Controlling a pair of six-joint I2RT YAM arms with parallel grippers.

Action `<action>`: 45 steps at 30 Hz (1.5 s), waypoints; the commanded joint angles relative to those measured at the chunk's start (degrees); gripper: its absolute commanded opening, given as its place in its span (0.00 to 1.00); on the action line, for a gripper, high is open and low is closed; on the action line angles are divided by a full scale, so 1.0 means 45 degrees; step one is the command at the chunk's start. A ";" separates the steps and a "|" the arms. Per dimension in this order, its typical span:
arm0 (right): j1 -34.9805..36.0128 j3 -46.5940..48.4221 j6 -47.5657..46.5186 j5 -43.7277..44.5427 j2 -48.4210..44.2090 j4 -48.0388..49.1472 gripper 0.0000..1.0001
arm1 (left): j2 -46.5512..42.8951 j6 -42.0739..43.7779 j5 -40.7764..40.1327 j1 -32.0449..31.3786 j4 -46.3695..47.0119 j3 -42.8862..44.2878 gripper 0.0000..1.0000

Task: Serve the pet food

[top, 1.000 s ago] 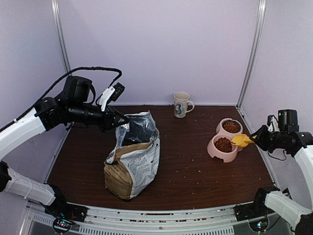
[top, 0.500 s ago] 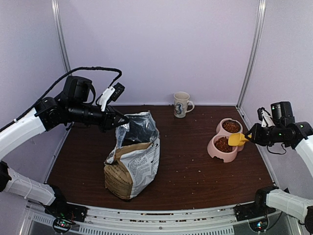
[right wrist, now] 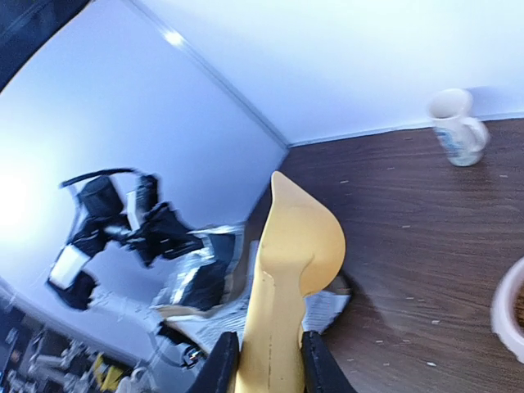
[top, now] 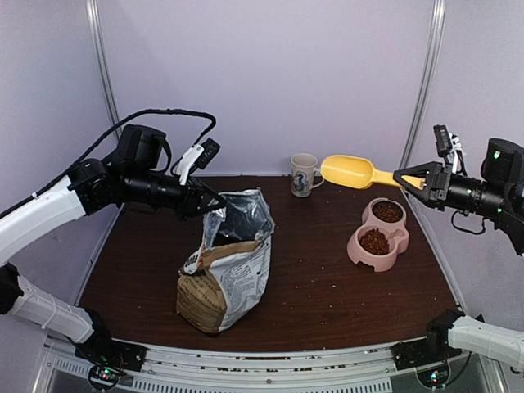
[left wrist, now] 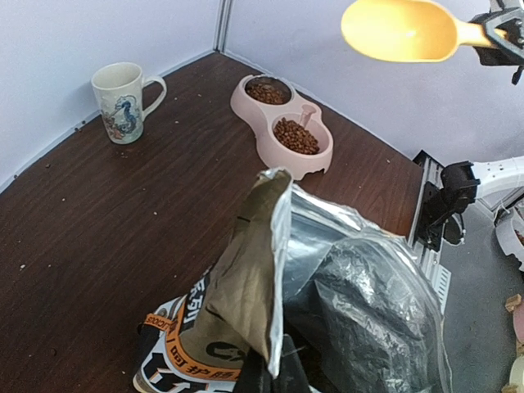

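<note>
Reddish-brown pet food fills both cups of the pink double bowl at the right; it also shows in the left wrist view. My right gripper is shut on the handle of the yellow scoop and holds it high in the air, left of the bowl, with its mouth pointing toward the bag. No kibble shows in the scoop. My left gripper is shut on the top edge of the open kraft bag and holds it upright. The bag's foil inside is dark, and its contents are hidden.
A cream mug stands at the back centre, just left of the raised scoop. Loose crumbs lie scattered on the dark wooden table. Metal posts and white walls close in the back and sides.
My right gripper has lifted the scoop from over the bowl, up and to the left, high above the table. My left gripper and the bag's top have shifted slightly right.
</note>
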 commanded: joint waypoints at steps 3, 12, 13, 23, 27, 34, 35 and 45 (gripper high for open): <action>0.3574 0.1508 0.0942 -0.0711 0.1135 0.1565 0.21 | 0.0701 -0.0173 -0.0786 -0.0970 0.1296 0.1632 0.00; 0.6559 0.4063 -0.1378 0.2134 0.3760 -0.2639 0.21 | 0.1548 -0.0095 -0.1353 -0.1729 0.0688 0.2664 0.00; 0.6849 0.4441 -0.1556 0.2718 0.4138 -0.3215 0.21 | 0.1592 -0.0071 -0.1425 -0.1798 0.0646 0.2739 0.00; 0.9541 1.0392 -0.0909 1.0387 1.0549 -1.0664 0.21 | 0.2269 0.0346 -0.3744 -0.2393 0.0342 0.2988 0.00; 0.9791 1.0828 -0.0111 1.1007 1.2443 -1.1139 0.20 | 0.2306 0.0252 -0.4047 -0.2412 0.0623 0.2547 0.00; 0.9732 0.7639 0.0626 0.9051 1.3296 -0.5819 0.20 | 0.2275 -0.0455 -0.3668 -0.2413 0.1731 0.1458 0.00; 0.9694 0.7352 0.0721 0.8580 1.3475 -0.5204 0.19 | 0.2288 -0.0549 -0.3558 -0.2413 0.1963 0.1326 0.00; 0.9210 0.4370 0.2097 0.3376 1.2711 0.0316 0.19 | 0.2299 -0.0898 -0.3482 -0.2413 0.2636 0.0728 0.00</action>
